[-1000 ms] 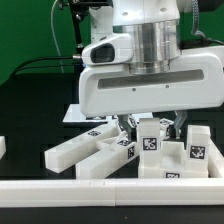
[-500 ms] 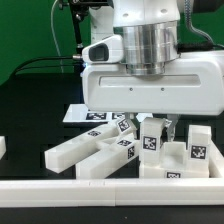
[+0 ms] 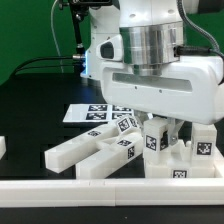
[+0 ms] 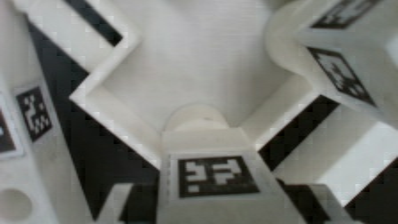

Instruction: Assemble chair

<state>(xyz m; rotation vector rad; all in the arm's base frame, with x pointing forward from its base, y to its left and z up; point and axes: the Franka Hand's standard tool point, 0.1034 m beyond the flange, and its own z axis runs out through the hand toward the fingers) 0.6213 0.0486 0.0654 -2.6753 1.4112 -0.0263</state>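
Observation:
My gripper (image 3: 157, 134) hangs low over a cluster of white tagged chair pieces near the table's front. Its fingers press on both sides of a small upright tagged block (image 3: 155, 142), so it is shut on that block. In the wrist view the same block (image 4: 217, 170) shows its tag between the jaws, with a wide white chair piece (image 4: 192, 70) beneath it. Two long bars (image 3: 78, 152) lie side by side toward the exterior view's left of the gripper. Another tagged piece (image 3: 198, 148) stands toward the exterior view's right. The large hand housing hides what lies behind the block.
The marker board (image 3: 84, 113) lies flat behind the bars. A long plain white border rail (image 3: 100, 188) runs along the front edge. A small white piece (image 3: 2, 147) sits at the exterior view's far left. A green backdrop and cables are behind.
The jaws have closed in on the small tagged block. The hand has shifted a little toward the exterior view's right, and the block has shifted with it.

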